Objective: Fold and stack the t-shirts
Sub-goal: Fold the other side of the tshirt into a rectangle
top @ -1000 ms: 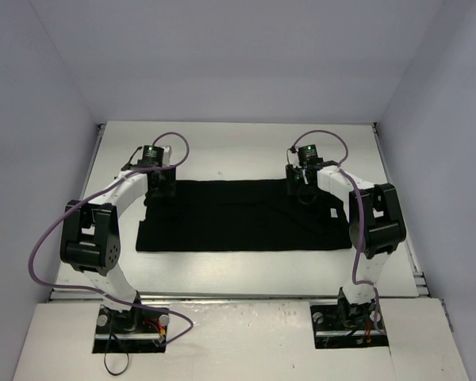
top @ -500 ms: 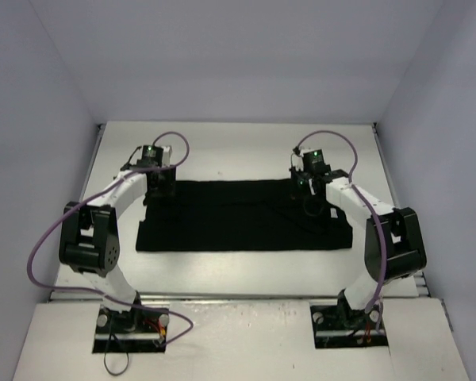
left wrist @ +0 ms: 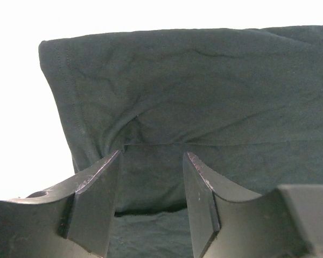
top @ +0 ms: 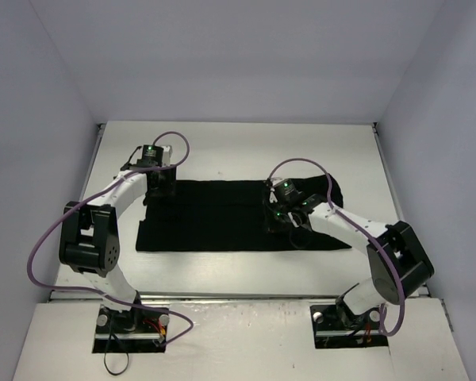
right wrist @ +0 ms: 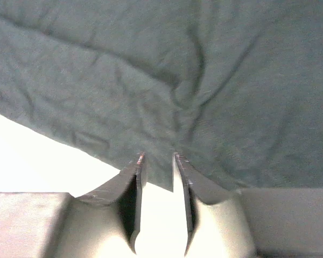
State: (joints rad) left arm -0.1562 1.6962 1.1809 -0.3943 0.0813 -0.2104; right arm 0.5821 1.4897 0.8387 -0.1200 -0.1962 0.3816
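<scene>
The black t-shirt (top: 214, 218) lies flat on the white table (top: 238, 147) as a wide rectangle. No blue print shows. My left gripper (top: 159, 189) sits low at its far left corner, jaws apart, with a fold of the shirt (left wrist: 204, 91) between and beyond the fingers (left wrist: 151, 156). My right gripper (top: 279, 216) is over the right middle of the shirt, slightly open and empty, with the shirt's edge below its tips (right wrist: 158, 157). The shirt's right part lies flat on the table.
Grey walls close the table in on the left, back and right. Purple cables loop over both arms (top: 174, 143). Bare white table runs behind the shirt and in a strip along the near edge (top: 238, 274).
My right gripper has moved left and toward me from the shirt's far right corner. The left arm has not moved.
</scene>
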